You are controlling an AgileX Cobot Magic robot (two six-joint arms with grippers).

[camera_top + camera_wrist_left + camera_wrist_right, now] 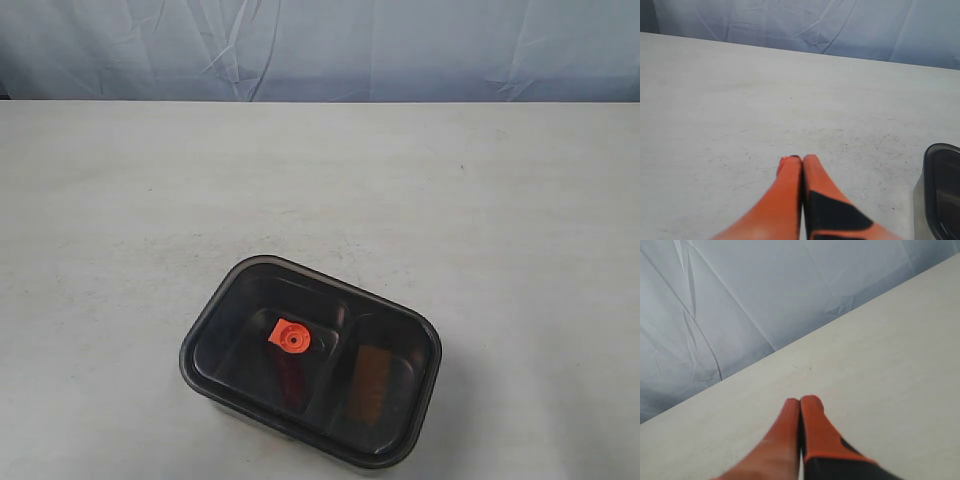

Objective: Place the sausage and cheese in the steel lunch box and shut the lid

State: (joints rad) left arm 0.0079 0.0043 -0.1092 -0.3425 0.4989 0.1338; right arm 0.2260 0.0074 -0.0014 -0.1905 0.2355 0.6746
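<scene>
**Lid on box, both grippers closed and empty**

At left, through the left wrist view, finds left gripper [802, 159] with orange fingers pressed together, nothing between them, over bare white table [740, 100]. Catches steel lunch box [920, 212] at the edge of that view, apart from the tips.

In the exterior view, places the box near the front, about mid-table, turned slightly askew. Notes dark lid [250, 345] seated over it, orange valve tab [291, 337] at centre. Makes out, dimly through the lid, sausage [291, 378] in the left compartment and cheese [372, 385] in the right one.

At right, finds right gripper [800, 401] likewise closed tight, holding nothing, above bare table, wrinkled blue-grey backdrop [740, 300] beyond.
</scene>
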